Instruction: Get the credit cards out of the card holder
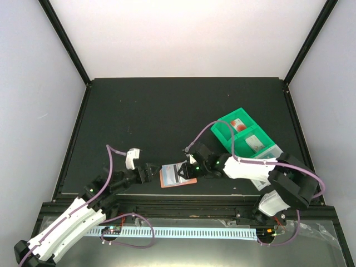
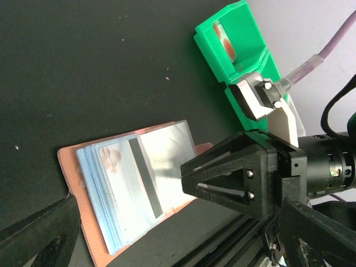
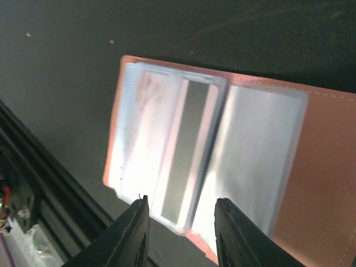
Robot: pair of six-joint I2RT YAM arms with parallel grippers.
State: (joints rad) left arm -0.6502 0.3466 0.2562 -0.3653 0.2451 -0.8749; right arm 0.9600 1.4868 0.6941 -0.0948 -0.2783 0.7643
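Note:
The salmon card holder [image 1: 177, 176] lies open on the black table near the front edge, its pale blue pockets [image 2: 105, 194] facing up. A pale grey card with a dark stripe [image 2: 164, 153] lies inside one of the pockets. In the right wrist view the same card [image 3: 186, 150] lies across the card holder [image 3: 322, 167]. My right gripper [image 3: 182, 200] hovers over the card's near edge, jaws apart, nothing clamped. My left gripper [image 2: 178, 245] stands wide open just left of the holder, empty. Any teal card is hidden.
A green plastic bin [image 1: 247, 136] with small items stands behind the right arm, and shows at the top of the left wrist view as the bin [image 2: 233, 50]. The table's front rail [image 1: 183, 203] runs just below the holder.

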